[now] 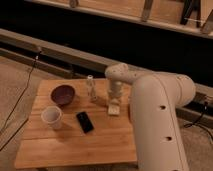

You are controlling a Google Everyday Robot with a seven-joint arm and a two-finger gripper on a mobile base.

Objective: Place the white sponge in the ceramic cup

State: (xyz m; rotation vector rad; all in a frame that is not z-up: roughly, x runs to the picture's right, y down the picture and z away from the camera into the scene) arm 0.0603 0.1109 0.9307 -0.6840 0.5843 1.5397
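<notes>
Camera view has the gripper [114, 102] pointing straight down at the right side of the wooden table [75, 146], right over the white sponge [114, 110], which lies flat on the boards below it. The gripper is closed, but whether on the sponge I cannot tell, and contact is just as unclear. The step in hand looks like the pick. To do it well, I would centre on the sponge's narrow width, squeeze gently since it looks soft, and lift clear before travelling. Outward from there, a slim clear bottle [91, 88] stands just beside on the left, a black phone [84, 121] lies nearer the front, and a dark maroon bowl [63, 94] sits further left. The ceramic cup [52, 116] stands upright at the left front, well apart from the sponge, so the carry should pass high over the phone and bottle.
</notes>
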